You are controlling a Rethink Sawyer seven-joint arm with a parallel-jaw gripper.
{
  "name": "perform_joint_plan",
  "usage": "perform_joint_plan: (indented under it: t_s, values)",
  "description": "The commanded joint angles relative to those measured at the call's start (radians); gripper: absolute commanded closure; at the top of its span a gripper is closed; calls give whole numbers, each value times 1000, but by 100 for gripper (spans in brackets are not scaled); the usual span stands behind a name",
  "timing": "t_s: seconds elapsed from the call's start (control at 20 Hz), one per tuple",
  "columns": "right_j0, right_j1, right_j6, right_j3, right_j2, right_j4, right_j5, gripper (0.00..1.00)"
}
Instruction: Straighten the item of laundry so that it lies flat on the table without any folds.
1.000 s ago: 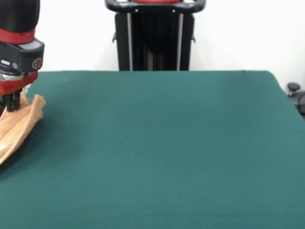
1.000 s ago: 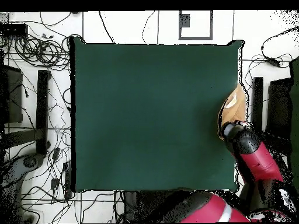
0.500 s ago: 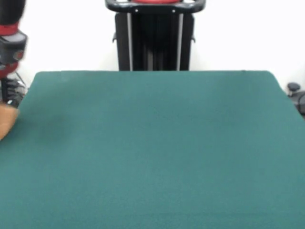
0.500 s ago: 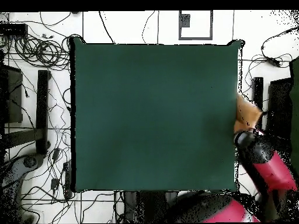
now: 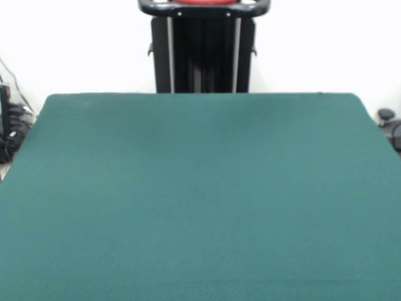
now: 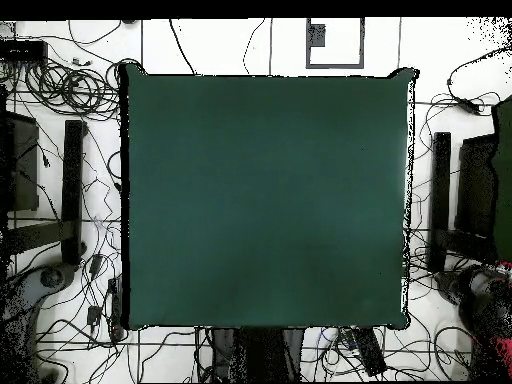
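On the bench (image 5: pixel 200 200) nothing lay at this moment: both the front view and the overhead view showed only its dark green cloth, with no towel anywhere on it. The towel could not be found in either view, so its place, its long axis and whether it was flat or folded could not be told. In the overhead view the arm (image 6: pixel 487 300) showed as a red and black mass at the lower right corner, well off the bench's right edge and over the cabled floor (image 6: pixel 60 330); the front view showed no part of the arm, only the black pedestal (image 5: pixel 203 47) at the far side. The end of the arm was too ragged to read, so I could not tell whether it was holding anything. The relation the coming move would turn on, which way the towel lay from the arm's tip, was therefore not readable; my judgement was that the towel was most likely off the bench on the arm's side, hanging from the arm or dropped out of sight. By that reading the task stood undone, and the next move would call for bringing the towel back over the green cloth before any spreading could begin.
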Motion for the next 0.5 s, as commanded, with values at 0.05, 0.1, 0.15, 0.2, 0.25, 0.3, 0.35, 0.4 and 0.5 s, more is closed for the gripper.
perform_joint_plan:
  t_s: [0.05, 0.1, 0.15, 0.2, 0.25, 0.3, 0.35, 0.4, 0.5]
  values:
    - [-80, 31, -102, -25, 300, -235, -9, 100]
    - [-154, 8, -205, -32, 372, -330, 68, 100]
    - [-223, -5, -293, -44, 443, -423, 113, 100]
    - [-344, -10, -438, -71, 582, -600, 152, 100]
    - [-465, -15, -582, -99, 720, -777, 190, 100]
    - [-660, 4, -705, -122, 988, -1070, 250, 100]
    - [-762, 37, -787, -126, 1133, -1192, 311, 100]
    - [-528, -74, -104, -100, 864, -1748, 75, 100]
    - [-211, 84, 560, -482, 432, -2190, -204, 100]
